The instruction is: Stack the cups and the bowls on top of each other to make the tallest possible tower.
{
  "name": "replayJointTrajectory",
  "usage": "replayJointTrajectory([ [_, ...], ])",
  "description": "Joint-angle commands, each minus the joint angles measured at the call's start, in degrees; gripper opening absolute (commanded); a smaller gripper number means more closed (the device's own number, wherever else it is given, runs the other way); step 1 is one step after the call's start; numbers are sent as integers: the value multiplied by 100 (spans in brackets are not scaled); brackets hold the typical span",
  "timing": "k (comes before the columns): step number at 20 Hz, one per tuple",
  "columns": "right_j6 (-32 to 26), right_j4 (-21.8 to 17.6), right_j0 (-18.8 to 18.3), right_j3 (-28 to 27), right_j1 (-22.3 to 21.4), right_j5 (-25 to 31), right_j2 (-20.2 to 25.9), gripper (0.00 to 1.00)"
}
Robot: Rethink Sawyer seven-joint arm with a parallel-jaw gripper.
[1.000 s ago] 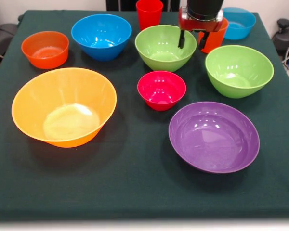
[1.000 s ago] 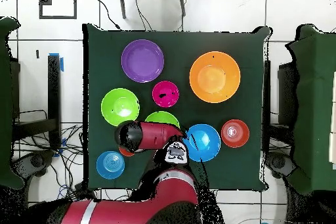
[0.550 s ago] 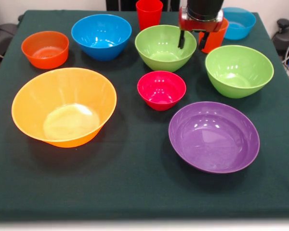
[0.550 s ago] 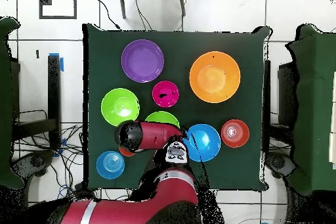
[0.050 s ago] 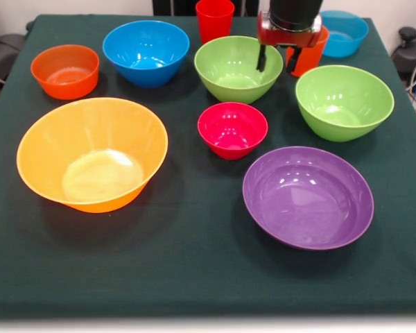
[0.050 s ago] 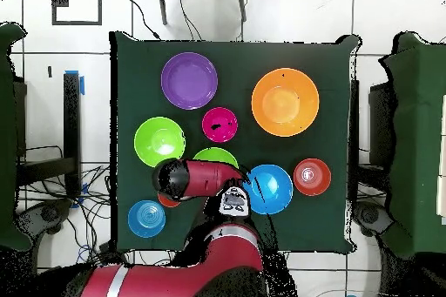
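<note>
Eight glossy bowls (image 5: pixel 91 154), unstacked.

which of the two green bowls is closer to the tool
The lime green bowl behind the small red bowl: the tool hangs at its rim. The other green bowl sits apart, beside the purple bowl.

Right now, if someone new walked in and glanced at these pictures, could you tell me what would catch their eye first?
Probably the large orange bowl at the front view's near left and the wide purple bowl at its near right, both glossy against the dark green table cloth. Next comes the red and black gripper, open, hanging at the far side beside the orange cup and the rim of a lime green bowl.
</note>
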Motion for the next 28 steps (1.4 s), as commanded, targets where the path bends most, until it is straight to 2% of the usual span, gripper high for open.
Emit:
replayJointTrajectory([
  [1, 906, 85, 114, -495, 250, -497, 330, 100],
  [23, 993, 126, 135, -486, 260, -550, 325, 100],
  [24, 1019, 133, 151, -485, 260, -572, 305, 0],
  [28, 1048, 158, 164, -476, 264, -550, 297, 0],
])
